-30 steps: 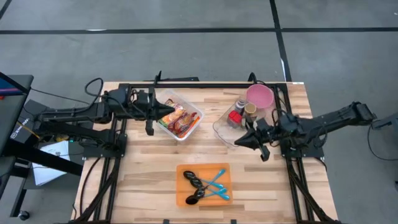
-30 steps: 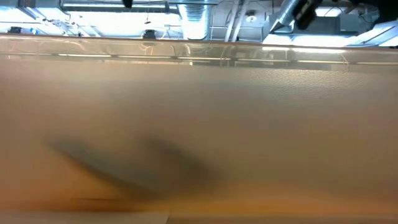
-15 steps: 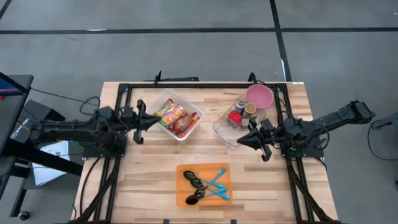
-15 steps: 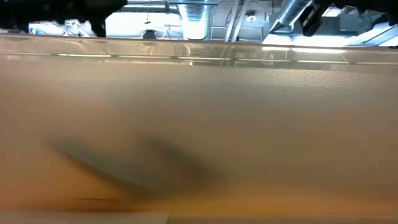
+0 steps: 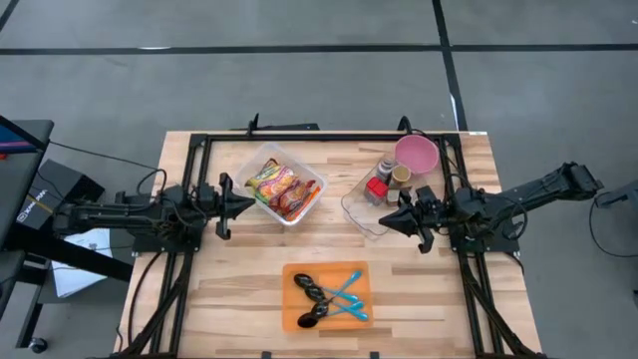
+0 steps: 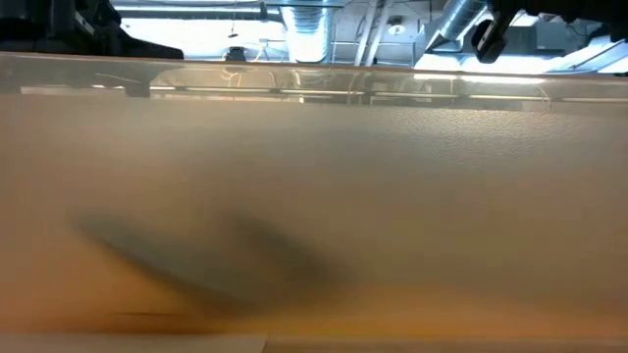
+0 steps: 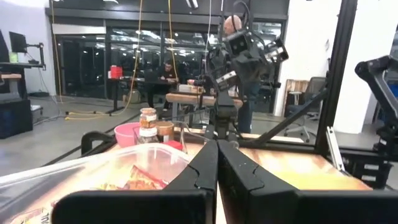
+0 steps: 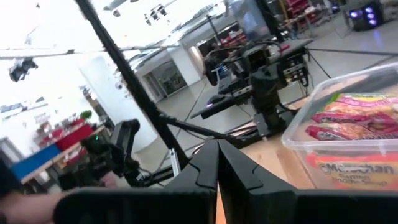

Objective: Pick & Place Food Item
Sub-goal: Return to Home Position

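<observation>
Packs of bright noodles [image 5: 282, 186] lie in the clear plastic tub [image 5: 322, 184]. The dark left gripper [image 5: 246, 200], pinched and empty, points at it from close by; the right gripper [image 5: 383, 220], pinched too, sits farther.

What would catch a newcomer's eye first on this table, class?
The clear container packed with bright noodle packs sits left of centre, and the orange board with spoons on it lies by the table edge. The left gripper and right gripper face each other across the table, both shut and empty.
</observation>
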Available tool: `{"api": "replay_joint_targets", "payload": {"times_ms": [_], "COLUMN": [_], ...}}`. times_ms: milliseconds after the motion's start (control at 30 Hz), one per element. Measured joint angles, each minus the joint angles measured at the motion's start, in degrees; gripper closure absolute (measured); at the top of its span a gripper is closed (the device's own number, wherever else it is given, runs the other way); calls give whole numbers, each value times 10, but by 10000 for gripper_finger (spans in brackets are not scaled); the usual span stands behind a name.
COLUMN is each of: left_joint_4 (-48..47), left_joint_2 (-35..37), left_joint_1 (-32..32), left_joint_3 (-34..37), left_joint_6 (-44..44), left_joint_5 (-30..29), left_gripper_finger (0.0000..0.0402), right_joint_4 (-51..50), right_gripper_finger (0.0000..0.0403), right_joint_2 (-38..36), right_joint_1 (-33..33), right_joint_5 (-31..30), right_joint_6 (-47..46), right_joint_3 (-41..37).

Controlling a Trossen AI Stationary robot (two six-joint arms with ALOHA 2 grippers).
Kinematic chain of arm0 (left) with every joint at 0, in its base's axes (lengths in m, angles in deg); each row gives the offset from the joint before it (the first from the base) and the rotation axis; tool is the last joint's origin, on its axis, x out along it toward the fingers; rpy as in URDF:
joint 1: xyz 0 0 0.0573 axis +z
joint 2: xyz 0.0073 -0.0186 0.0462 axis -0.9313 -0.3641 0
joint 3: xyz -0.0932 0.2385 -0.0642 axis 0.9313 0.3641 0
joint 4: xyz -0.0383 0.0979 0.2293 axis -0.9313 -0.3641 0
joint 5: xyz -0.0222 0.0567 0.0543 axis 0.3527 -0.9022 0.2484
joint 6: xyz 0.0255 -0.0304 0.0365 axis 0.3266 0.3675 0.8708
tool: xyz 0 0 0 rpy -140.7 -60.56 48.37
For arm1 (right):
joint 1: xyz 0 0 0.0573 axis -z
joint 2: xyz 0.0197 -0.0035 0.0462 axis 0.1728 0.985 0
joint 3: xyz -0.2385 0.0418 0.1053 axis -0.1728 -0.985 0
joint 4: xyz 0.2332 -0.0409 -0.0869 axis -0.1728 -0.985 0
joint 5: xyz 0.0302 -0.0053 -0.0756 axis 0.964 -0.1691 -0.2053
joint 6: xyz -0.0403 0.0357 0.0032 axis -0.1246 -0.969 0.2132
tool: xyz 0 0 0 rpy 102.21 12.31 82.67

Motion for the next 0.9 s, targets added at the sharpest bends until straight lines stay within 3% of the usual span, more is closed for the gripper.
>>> {"api": "replay_joint_targets", "payload": {"times_ms": [433,600,900], "left_joint_4": [-7,-13,-145], "left_joint_2": [14,67,200], "left_joint_1": [0,0,0], "left_joint_3": [0,0,0], "left_joint_6": [57,77,71], "left_joint_5": [9,9,-11], "left_gripper_finger": [401,401,401], "right_joint_4": [0,0,0], "right_gripper_finger": [403,403,403], "right_joint_2": [0,0,0], "right_joint_1": [59,62,60], "right_joint_5": [4,4,5], "right_joint_6": [-25,-31,-31], "right_joint_3": [0,0,0]}}
